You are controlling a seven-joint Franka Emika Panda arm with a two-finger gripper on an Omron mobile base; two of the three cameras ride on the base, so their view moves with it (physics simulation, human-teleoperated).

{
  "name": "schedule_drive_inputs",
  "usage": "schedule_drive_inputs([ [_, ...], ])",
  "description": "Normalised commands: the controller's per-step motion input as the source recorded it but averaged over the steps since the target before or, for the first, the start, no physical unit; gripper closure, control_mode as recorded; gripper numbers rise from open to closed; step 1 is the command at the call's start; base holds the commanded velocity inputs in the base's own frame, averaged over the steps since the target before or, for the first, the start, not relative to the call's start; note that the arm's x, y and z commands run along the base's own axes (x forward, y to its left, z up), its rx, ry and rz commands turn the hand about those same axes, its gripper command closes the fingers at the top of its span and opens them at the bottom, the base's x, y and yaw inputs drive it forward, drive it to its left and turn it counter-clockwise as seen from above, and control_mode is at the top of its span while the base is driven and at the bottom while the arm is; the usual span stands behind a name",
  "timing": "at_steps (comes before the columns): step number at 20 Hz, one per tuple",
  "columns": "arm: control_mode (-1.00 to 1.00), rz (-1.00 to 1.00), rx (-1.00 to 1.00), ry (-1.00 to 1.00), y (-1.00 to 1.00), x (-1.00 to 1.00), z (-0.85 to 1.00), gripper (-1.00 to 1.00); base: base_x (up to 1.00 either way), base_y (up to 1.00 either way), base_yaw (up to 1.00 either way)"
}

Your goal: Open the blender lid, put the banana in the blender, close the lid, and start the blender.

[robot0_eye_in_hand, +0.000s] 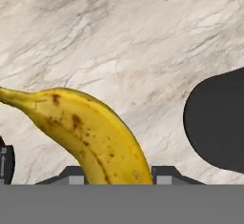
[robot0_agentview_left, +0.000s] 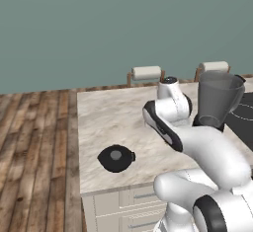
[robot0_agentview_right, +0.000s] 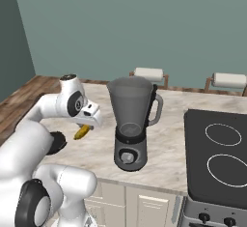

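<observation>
In the hand view my gripper (robot0_eye_in_hand: 119,176) is shut on the banana (robot0_eye_in_hand: 90,132), a yellow, brown-speckled fruit whose thick end sits between the two fingertips. From the right base view the banana (robot0_agentview_right: 82,132) pokes out under the hand (robot0_agentview_right: 87,117), low over the marble counter (robot0_agentview_right: 159,139). The blender (robot0_agentview_right: 131,120) stands just right of the hand, its smoky jar open at the top. The black blender lid (robot0_agentview_left: 116,158) with its grey knob lies flat on the counter near the front left edge. It shows as a dark round shape (robot0_eye_in_hand: 214,123) beside the banana.
Two white paper-towel rolls (robot0_agentview_right: 148,74) (robot0_agentview_right: 229,80) stand on holders at the counter's back edge. A black cooktop (robot0_agentview_right: 217,148) lies right of the blender. Wooden floor (robot0_agentview_left: 34,152) runs left of the counter, whose front edge is close to the lid.
</observation>
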Motion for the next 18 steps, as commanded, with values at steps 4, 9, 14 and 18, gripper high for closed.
schedule_drive_inputs([
  [4,-1.00,0.00,0.05,-0.14,-0.05,0.00,1.00,1.00,0.00,0.00,0.00],
  [9,-1.00,0.00,0.03,-0.15,-0.11,0.00,1.00,1.00,0.00,0.00,0.00],
  [14,-1.00,0.00,0.01,-0.15,-0.20,0.00,0.99,1.00,0.00,0.00,0.00],
  [18,-1.00,0.00,0.01,-0.18,-0.31,0.00,0.86,1.00,0.00,0.00,0.00],
])
